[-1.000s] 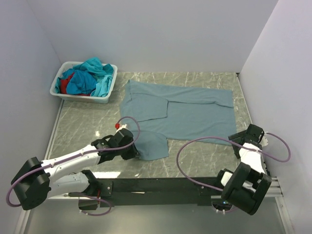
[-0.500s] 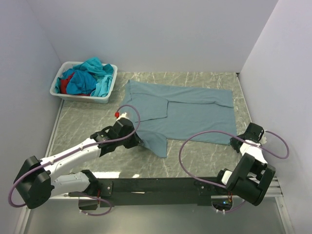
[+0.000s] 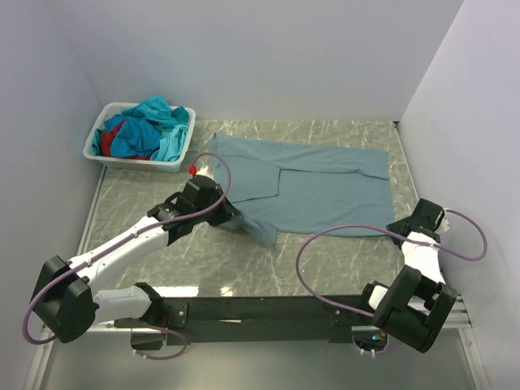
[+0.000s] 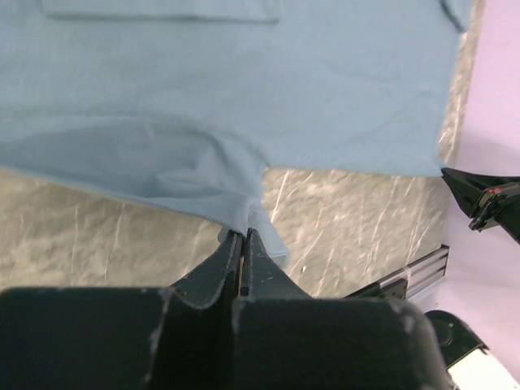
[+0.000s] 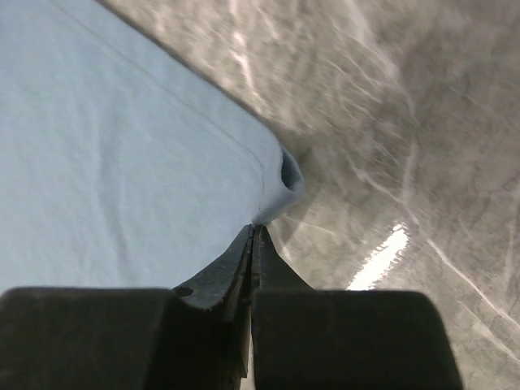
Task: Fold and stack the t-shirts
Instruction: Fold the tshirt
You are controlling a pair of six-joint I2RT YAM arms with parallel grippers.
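While bearing all the rest, table (image 3: 122, 199): marbled grey; holds shirt at the middle, basket at far left corner.
Shirt (image 3: 325, 183): dusty grey-blue, spread mostly flat across the table; near left flap raised and rucked off the marble.
Basket (image 3: 138, 164): white plastic, close by the left wall.
Heap (image 3: 150, 126): teal, blue and red shirts, loose in basket, not yet folded (probably next in turn).
Left gripper (image 4: 244, 237): pressed together on the shirt's near left edge, cloth hanging down from the tips.
Right gripper (image 5: 253, 231): pinching the near right corner, curled hem just past the tips, low over the marble.
Handling: light, limp, no stiffness; likely to sag and crease between the two holds, apt to slip from a thin pinch.
Hold: best at hems and corners, both sides level, cloth kept taut across.
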